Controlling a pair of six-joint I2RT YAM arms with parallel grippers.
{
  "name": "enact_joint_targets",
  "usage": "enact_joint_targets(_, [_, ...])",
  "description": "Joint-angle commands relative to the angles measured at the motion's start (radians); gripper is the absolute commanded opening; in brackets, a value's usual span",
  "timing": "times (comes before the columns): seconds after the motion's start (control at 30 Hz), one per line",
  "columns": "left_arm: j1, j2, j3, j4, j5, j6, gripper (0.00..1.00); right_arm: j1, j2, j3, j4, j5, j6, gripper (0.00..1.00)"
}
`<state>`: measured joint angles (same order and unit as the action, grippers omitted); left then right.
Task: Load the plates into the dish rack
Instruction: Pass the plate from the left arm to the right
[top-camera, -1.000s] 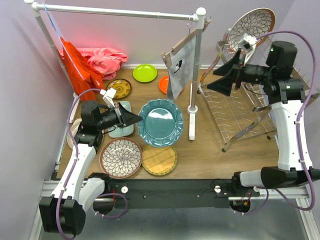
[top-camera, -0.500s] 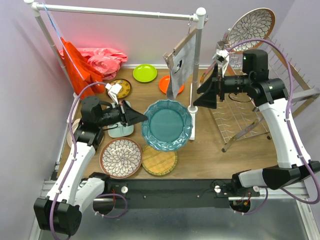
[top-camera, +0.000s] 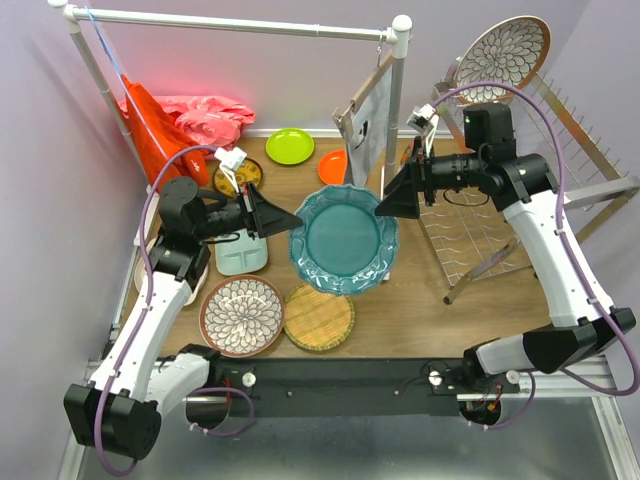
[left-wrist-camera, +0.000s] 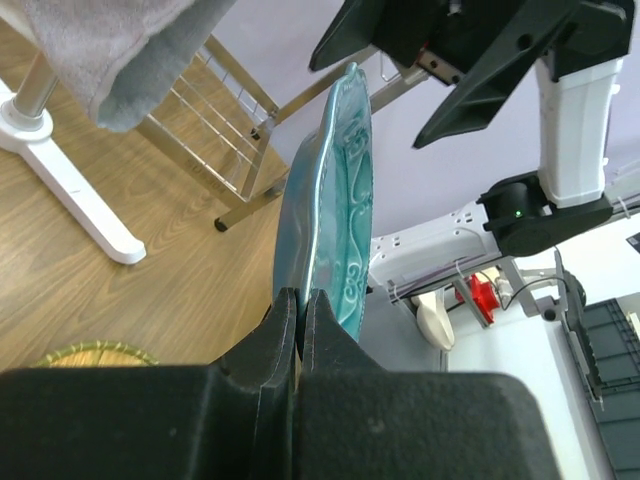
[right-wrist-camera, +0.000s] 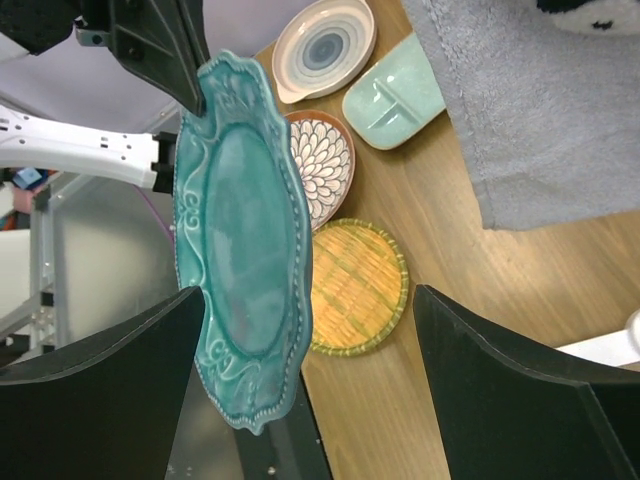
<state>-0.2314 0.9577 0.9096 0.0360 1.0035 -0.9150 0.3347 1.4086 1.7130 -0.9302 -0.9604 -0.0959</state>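
Observation:
My left gripper (top-camera: 290, 222) is shut on the left rim of the teal scalloped plate (top-camera: 345, 238) and holds it off the table, tilted up. In the left wrist view the plate (left-wrist-camera: 335, 200) stands edge-on in the closed gripper (left-wrist-camera: 300, 300). My right gripper (top-camera: 385, 200) is open at the plate's right rim. In the right wrist view the plate (right-wrist-camera: 240, 280) hangs partly between the spread fingers (right-wrist-camera: 100, 400). The chrome dish rack (top-camera: 500, 200) stands at the right. A brown-rimmed floral plate (top-camera: 503, 45) stands in its far end.
On the table lie a floral plate (top-camera: 242, 315), a woven yellow plate (top-camera: 319, 319), a mint tray (top-camera: 240, 250), and lime green (top-camera: 290, 146), orange (top-camera: 332, 168) and patterned (top-camera: 240, 175) plates. The white rail post (top-camera: 397, 90) with its grey towel (top-camera: 365, 125) stands between plate and rack.
My left gripper has lifted the teal plate off the table, tilted it up and carried it right. My right gripper has swung left from the rack to the plate's right rim.

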Motion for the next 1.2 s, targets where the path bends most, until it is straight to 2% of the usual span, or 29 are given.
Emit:
enact_joint_targets(0.0, [-0.009,0.006,0.063,0.157,0.041,-0.097,0.0,0.015,0.01,-0.026,0.004,0.012,0.059,0.92])
enact_joint_targets(0.3, [-0.017,0.05,0.103,0.186,0.033,-0.102,0.0,0.044,0.016,-0.044,0.031,-0.02,0.093,0.84])
enact_joint_targets(0.5, [-0.025,0.065,0.12,0.199,0.03,-0.107,0.0,0.056,0.024,-0.047,0.051,-0.015,0.143,0.69])
enact_joint_targets(0.6, [-0.025,0.064,0.12,0.199,0.029,-0.108,0.0,0.056,0.032,-0.032,0.056,-0.008,0.147,0.48])
enact_joint_targets(0.63, [-0.025,0.064,0.118,0.199,0.029,-0.107,0.0,0.055,0.03,-0.024,0.057,0.0,0.145,0.32])
enact_joint_targets(0.7, [-0.025,0.062,0.115,0.202,0.027,-0.104,0.0,0.056,0.027,-0.016,0.059,0.009,0.136,0.15])
enact_joint_targets(0.73, [-0.025,0.061,0.111,0.2,0.026,-0.102,0.0,0.055,0.026,-0.013,0.059,0.017,0.131,0.03])
enact_joint_targets(0.9, [-0.025,0.049,0.094,0.222,0.017,-0.102,0.0,0.056,-0.002,0.036,0.059,0.038,0.045,0.0])
enact_joint_targets(0.93, [-0.025,0.047,0.092,0.226,0.017,-0.102,0.05,0.056,-0.006,0.046,0.059,0.046,0.03,0.0])
enact_joint_targets(0.97, [-0.023,0.044,0.095,0.229,0.017,-0.104,0.28,0.056,-0.01,0.059,0.056,0.051,0.0,0.0])
enact_joint_targets(1.03, [-0.022,0.035,0.109,0.232,0.017,-0.094,0.42,0.056,-0.022,0.095,0.054,0.074,-0.031,0.0])
enact_joint_targets(1.07, [-0.02,0.032,0.117,0.226,0.017,-0.09,0.52,0.056,-0.028,0.108,0.054,0.081,-0.06,0.0])
enact_joint_targets(1.13, [-0.007,0.026,0.161,0.19,0.011,-0.03,0.62,0.055,-0.042,0.149,0.05,0.107,-0.088,0.0])
enact_joint_targets(1.17, [0.003,0.024,0.181,0.136,0.006,-0.004,0.63,0.055,-0.048,0.163,0.051,0.117,-0.114,0.0])
